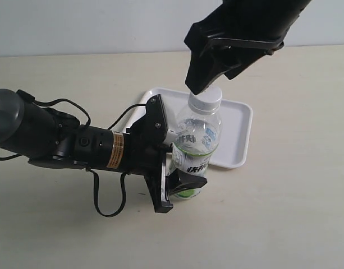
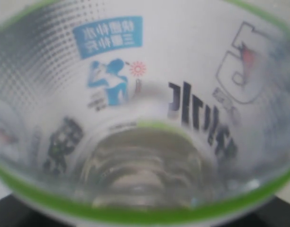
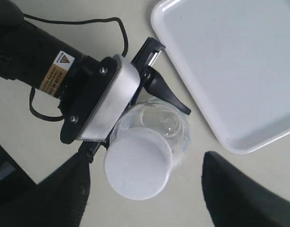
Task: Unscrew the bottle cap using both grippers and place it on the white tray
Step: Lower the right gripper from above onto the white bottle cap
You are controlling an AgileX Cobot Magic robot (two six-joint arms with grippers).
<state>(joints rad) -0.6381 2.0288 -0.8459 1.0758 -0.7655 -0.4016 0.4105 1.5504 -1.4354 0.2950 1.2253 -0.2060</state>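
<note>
The clear bottle [image 1: 197, 143] stands upright on the table just in front of the white tray [image 1: 239, 129]. My left gripper [image 1: 177, 162] is shut on its lower body, one black finger [image 1: 187, 182] across the green base. Up close, the label [image 2: 145, 94] fills the left wrist view. The white bottle cap [image 1: 205, 100] sits on the neck. My right gripper [image 1: 214, 78] hovers just above it, open. From above, the cap [image 3: 137, 163] lies between the two spread fingers [image 3: 55, 194], nearer one of them and touching neither. The tray [image 3: 230, 61] is empty.
The left arm's thick black body [image 1: 59, 140] with its yellow label band and looping cables [image 1: 107, 207] lies across the table left of the bottle. Its grey block [image 3: 102, 99] sits right beside the bottle's shoulder. The beige table [image 1: 284, 224] surrounds everything.
</note>
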